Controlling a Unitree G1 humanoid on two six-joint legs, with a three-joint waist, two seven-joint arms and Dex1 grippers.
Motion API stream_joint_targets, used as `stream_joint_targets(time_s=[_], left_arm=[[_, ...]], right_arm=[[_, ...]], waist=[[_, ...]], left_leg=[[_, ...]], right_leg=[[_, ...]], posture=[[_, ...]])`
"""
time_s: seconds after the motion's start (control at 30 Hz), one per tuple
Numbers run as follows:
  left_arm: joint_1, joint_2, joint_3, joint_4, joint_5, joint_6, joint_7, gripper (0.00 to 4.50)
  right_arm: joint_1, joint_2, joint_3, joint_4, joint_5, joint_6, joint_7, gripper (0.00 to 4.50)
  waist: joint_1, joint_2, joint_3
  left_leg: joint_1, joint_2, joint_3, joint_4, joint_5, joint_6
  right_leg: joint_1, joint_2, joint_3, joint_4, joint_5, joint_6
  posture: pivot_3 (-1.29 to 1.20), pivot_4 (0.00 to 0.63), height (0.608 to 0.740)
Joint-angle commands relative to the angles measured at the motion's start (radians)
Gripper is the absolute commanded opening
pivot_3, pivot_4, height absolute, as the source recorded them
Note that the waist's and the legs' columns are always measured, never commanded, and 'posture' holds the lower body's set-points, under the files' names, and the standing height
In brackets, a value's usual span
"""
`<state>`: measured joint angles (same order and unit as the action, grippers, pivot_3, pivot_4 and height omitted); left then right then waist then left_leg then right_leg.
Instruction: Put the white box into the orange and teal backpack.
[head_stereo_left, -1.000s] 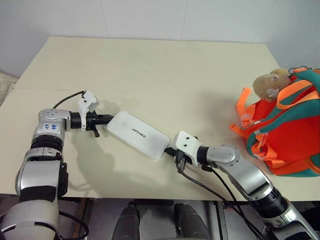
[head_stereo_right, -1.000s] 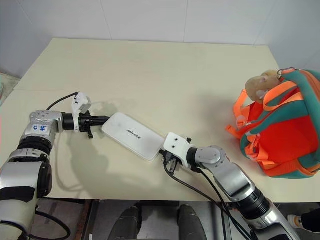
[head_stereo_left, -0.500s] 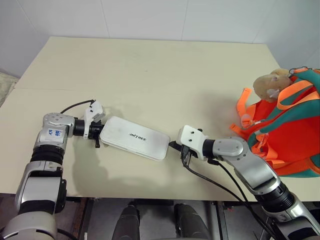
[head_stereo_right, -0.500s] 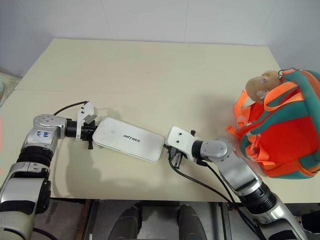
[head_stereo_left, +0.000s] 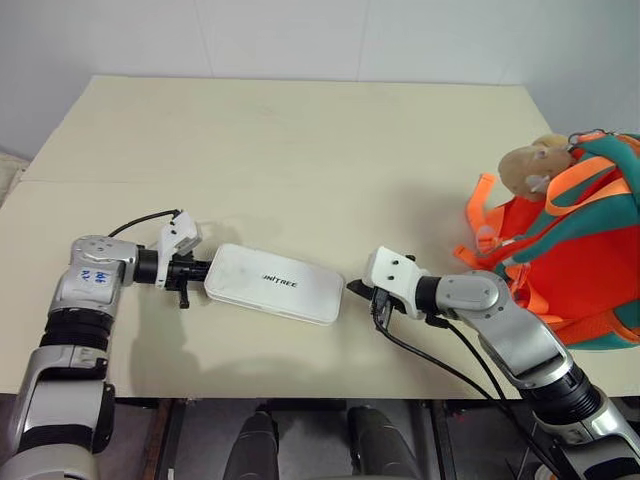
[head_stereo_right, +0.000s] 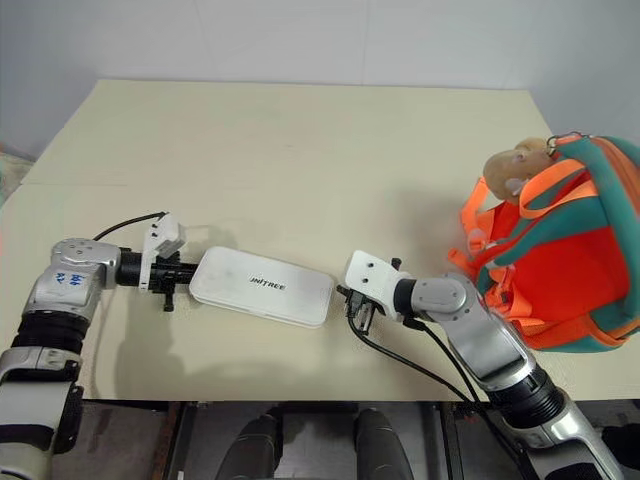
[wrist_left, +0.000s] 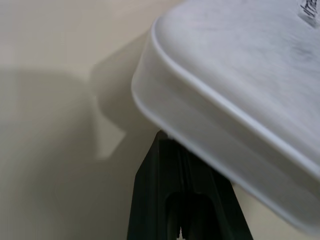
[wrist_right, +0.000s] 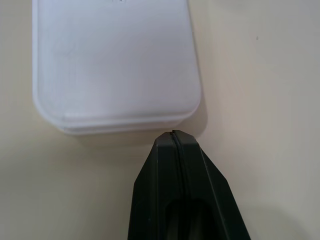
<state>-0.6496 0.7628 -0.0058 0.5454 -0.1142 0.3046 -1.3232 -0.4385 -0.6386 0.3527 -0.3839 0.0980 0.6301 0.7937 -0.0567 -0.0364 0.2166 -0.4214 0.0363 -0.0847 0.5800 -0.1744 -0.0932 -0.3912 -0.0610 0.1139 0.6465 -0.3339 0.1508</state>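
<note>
White box lay flat near the bench's front edge, long axis running between the closed, empty left gripper and right gripper, backpack at right edge.

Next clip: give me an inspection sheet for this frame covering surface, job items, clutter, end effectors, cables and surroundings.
Surface: cream table, bare apart from the job's things.
Job items: white box flat near the front edge, lettering up; backpack at the right edge, plush charm on top, apart from the box.
Clutter: nothing seen.
End effectors: left end effector shut, tip at the box's left end; right end effector shut, tip just short of the box's right end. Neither holds the box.
Cables: black cable on each wrist; the right one trails over the table.
Surroundings: white wall behind.
</note>
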Motion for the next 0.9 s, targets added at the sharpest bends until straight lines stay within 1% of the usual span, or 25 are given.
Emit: stream_joint_targets(time_s=[0.03, 0.4, 0.57, 0.9], left_arm=[[0.054, 0.041, 0.002, -0.041, -0.003, 0.040, 0.008, 0.04], [0.132, 0.129, 0.039, -0.138, -0.059, 0.127, 0.012, 0.04], [0.142, 0.110, 0.057, -0.222, -0.136, 0.206, 0.002, 0.04], [0.180, 0.078, 0.035, -0.308, -0.176, 0.240, 0.013, 0.04]], right_arm=[[0.009, -0.015, -0.024, -0.040, 0.000, -0.015, 0.010, 0.00], [0.022, -0.032, -0.031, -0.037, 0.004, -0.021, 0.029, 0.00], [0.020, -0.023, -0.022, -0.034, 0.005, -0.026, 0.036, 0.00], [0.006, -0.002, -0.002, -0.042, 0.003, -0.028, 0.046, 0.00]], waist=[[-0.002, 0.000, 0.000], [-0.002, 0.000, 0.000], [0.002, 0.000, 0.000], [0.002, 0.000, 0.000]], left_leg=[[0.000, 0.000, 0.000, 0.000, 0.000, 0.000], [0.000, 0.000, 0.000, -0.001, 0.000, 0.000], [0.000, 0.000, 0.000, -0.001, 0.000, 0.000], [-0.001, 0.000, 0.000, -0.001, 0.000, 0.000]], right_leg=[[0.000, 0.000, 0.000, 0.000, 0.000, 0.000], [0.000, 0.000, 0.000, 0.000, 0.000, -0.001], [-0.001, 0.000, 0.000, -0.001, -0.001, -0.001], [-0.001, 0.000, 0.000, -0.001, -0.001, -0.001]], posture=[[0.00, 0.150, 0.740], [0.00, 0.150, 0.740], [0.00, 0.150, 0.740], [0.00, 0.150, 0.740]])
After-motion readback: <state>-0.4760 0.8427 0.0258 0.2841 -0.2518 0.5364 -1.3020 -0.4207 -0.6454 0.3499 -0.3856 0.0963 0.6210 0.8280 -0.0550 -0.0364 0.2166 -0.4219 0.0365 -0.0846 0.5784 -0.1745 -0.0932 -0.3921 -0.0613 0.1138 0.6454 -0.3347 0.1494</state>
